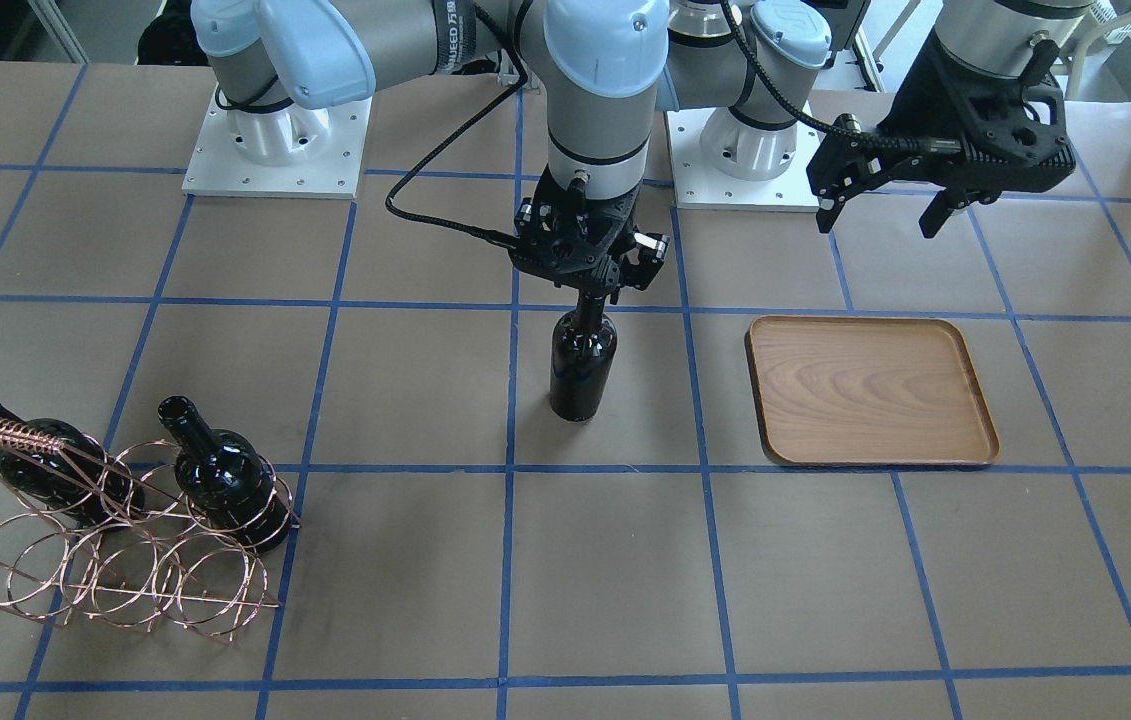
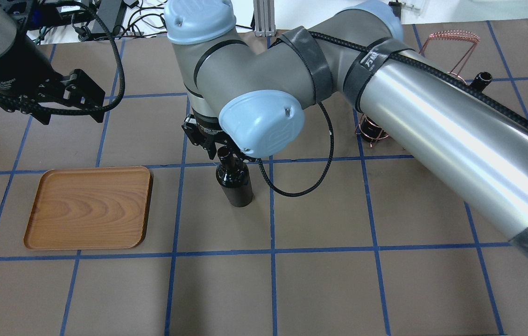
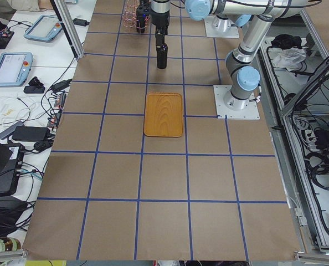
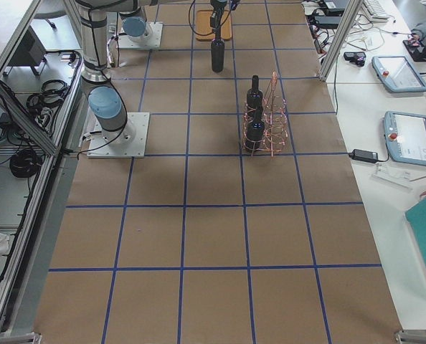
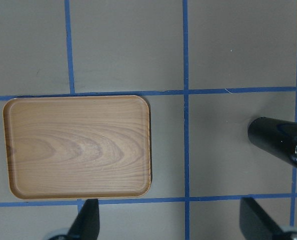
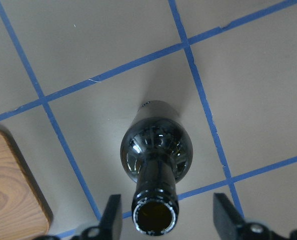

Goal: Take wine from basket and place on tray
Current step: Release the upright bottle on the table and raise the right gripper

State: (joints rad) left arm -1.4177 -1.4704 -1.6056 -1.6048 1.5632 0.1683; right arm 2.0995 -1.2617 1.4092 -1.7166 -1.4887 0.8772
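Note:
One wine bottle (image 1: 582, 365) stands upright on the table, to the robot's right of the tray (image 1: 870, 390). My right gripper (image 1: 590, 290) is open, its fingers on either side of the bottle's neck with gaps showing in the right wrist view (image 6: 156, 150). My left gripper (image 1: 877, 225) is open and empty, hovering on the robot's side of the tray; the left wrist view shows the tray (image 5: 78, 147) below it. The tray holds nothing. The basket (image 1: 125, 560) stands at the robot's far right with two more bottles (image 1: 55, 465) (image 1: 225, 480) lying in it.
The table is brown paper with a blue tape grid. The two arm bases (image 1: 275, 150) (image 1: 745, 150) stand at the robot's edge. The right arm's long link (image 2: 455, 135) hides much of the basket in the overhead view.

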